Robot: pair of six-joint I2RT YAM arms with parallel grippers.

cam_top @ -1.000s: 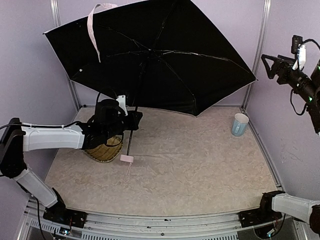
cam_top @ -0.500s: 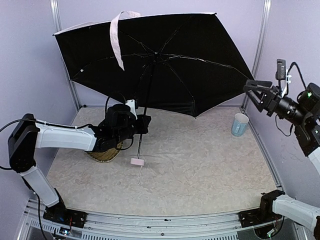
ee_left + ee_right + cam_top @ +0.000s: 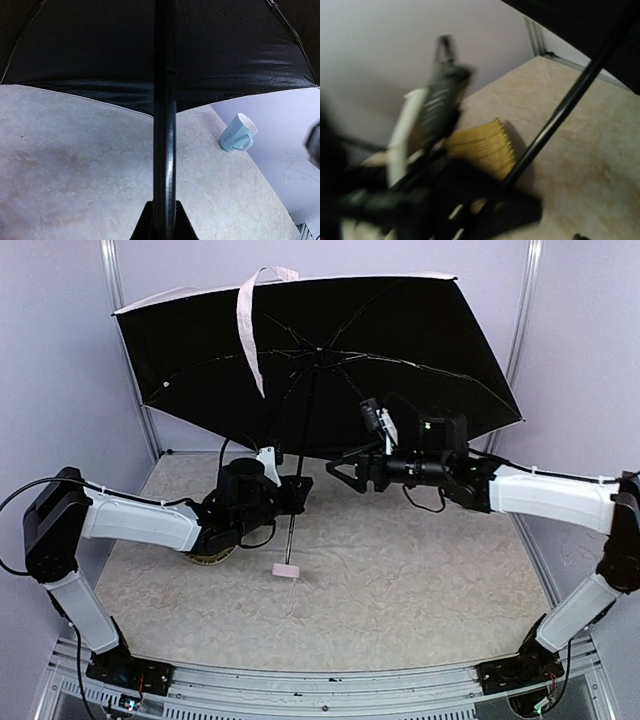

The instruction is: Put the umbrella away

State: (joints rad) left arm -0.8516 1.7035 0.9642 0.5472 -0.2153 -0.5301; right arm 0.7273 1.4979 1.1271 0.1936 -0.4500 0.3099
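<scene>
While held upright, the umbrella [image 3: 400,350] spreads open (black underside).

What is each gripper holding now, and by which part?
Left gripper holds the umbrella by its black shaft, above the handle. Right gripper holds nothing.

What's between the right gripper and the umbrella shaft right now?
Nothing. In the top view, only a gap of open air separates the right gripper from the umbrella shaft; the left gripper grips that shaft from the other side.
</scene>
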